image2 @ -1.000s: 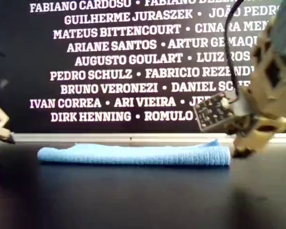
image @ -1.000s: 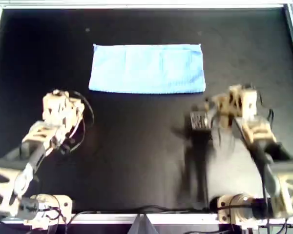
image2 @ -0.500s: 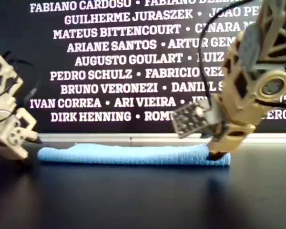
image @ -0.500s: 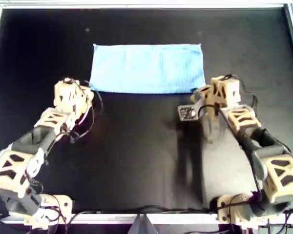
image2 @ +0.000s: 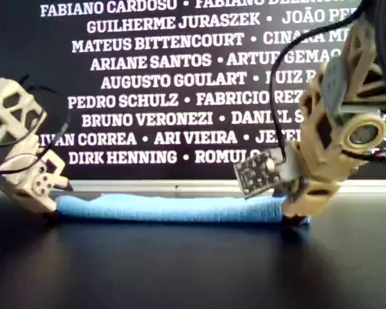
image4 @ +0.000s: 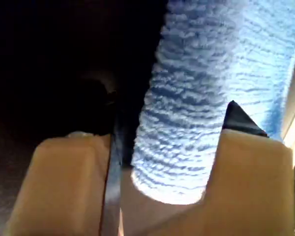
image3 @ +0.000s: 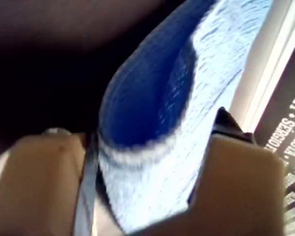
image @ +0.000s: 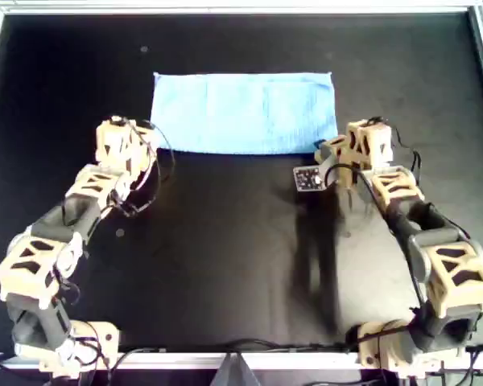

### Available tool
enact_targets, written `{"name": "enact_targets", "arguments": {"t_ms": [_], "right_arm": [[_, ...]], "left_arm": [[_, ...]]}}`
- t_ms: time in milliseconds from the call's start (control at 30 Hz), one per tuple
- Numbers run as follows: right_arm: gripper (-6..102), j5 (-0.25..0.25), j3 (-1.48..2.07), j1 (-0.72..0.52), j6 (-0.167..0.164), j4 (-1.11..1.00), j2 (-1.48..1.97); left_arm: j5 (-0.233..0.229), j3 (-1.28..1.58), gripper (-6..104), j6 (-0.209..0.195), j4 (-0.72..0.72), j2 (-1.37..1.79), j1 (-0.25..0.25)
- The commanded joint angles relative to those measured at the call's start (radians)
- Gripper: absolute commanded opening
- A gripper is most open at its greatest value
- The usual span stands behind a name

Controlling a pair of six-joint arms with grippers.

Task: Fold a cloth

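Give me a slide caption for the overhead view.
Both grippers straddle the near corners of the folded blue cloth.

Cloth corners (image: 326, 145): hidden under both tools in the overhead view.
Wall names (image2: 347, 16): cut off by the arm and the exterior view's right edge.

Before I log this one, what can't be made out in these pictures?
- Left end effector: the cloth lies between the jaws; whether they have closed on it cannot be told.
- Right end effector: likewise.
- Overhead view: both arms' own bodies hide the cloth's near corners.
- Exterior view: the wall names are partly covered by the arms.
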Motion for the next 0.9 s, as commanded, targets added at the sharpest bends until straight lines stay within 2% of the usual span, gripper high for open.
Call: {"name": "enact_targets", "arguments": {"t_ms": [0,767,867], "right_arm": [[83,0.002,-0.077,0.002,0.003,-0.048,0.031],[83,0.003,-0.158,-0.031,0.002,-0.046,-0.04],[80,0.003,-0.158,-0.032,0.002,-0.034,-0.04]], "left_arm": [[0.002,-0.064,81,0.008,-0.018,0.003,-0.025],[0.003,-0.083,81,0.008,-0.018,-0.038,-0.026],[0.003,-0.083,81,0.008,-0.018,-0.038,-0.026]]}}
